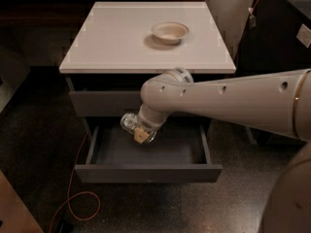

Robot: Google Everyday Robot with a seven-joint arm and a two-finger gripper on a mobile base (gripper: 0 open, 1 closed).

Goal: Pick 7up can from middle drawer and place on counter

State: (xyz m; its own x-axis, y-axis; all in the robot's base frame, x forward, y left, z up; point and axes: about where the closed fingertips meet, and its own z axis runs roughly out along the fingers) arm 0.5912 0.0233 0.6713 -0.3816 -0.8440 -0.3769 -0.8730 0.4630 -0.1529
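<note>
You see the gripper (141, 134) over the open middle drawer (146, 173), and it seems clamped on the 7up can (128, 122). A cream bowl (170, 31) sits on the counter (112, 42).

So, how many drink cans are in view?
1: the 7up can, held by the gripper above the open middle drawer. Others could be hidden behind the arm.

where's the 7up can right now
In camera view, the can is in the gripper, over the left rear of the open middle drawer, just under the counter.
</note>
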